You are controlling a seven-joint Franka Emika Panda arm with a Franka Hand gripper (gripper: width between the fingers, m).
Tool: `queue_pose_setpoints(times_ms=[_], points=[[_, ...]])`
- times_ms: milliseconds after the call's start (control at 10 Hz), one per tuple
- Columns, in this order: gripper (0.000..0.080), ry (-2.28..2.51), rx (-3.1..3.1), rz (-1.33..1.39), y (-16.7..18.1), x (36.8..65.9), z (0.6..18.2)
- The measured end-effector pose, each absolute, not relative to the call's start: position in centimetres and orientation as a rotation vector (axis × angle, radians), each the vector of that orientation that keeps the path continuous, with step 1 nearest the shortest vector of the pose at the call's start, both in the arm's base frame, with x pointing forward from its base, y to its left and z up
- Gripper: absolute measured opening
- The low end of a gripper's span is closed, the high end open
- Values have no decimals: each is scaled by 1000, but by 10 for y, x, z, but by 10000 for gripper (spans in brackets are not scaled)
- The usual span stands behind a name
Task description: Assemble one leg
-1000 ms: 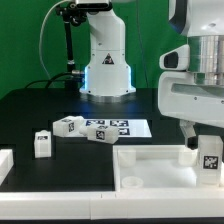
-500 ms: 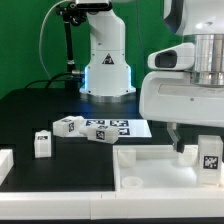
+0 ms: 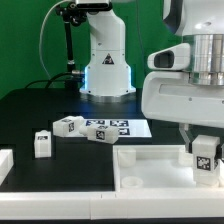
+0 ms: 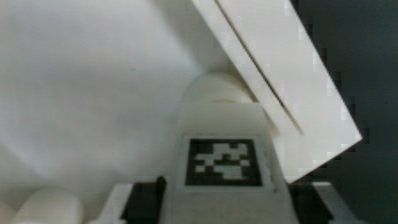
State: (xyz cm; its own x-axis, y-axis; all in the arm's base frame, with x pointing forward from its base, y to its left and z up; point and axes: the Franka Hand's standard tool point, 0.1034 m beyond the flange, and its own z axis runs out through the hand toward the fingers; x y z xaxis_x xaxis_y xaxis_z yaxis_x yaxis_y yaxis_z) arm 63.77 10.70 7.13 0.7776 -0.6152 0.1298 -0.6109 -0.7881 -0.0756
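Note:
My gripper is shut on a leg, a small white block with a black-and-white tag, held upright over the near right corner of the large white panel. In the wrist view the leg fills the middle between the dark fingers, with the panel under it. Three more legs lie on the black table at the exterior view's left: one upright, one tilted, one beside the marker board.
The marker board lies flat behind the panel. The robot base stands at the back. A white piece sits at the exterior view's left edge. The panel has raised rims and round corner sockets.
The gripper with the leg has shifted a little toward the exterior view's left over the panel's right corner. The loose legs have not moved.

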Motion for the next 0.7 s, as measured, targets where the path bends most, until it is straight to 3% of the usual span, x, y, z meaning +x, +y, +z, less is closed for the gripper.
queue_pose_setpoints(times_ms=[700], points=[[287,2254,-1988,-128,119,638,68]])
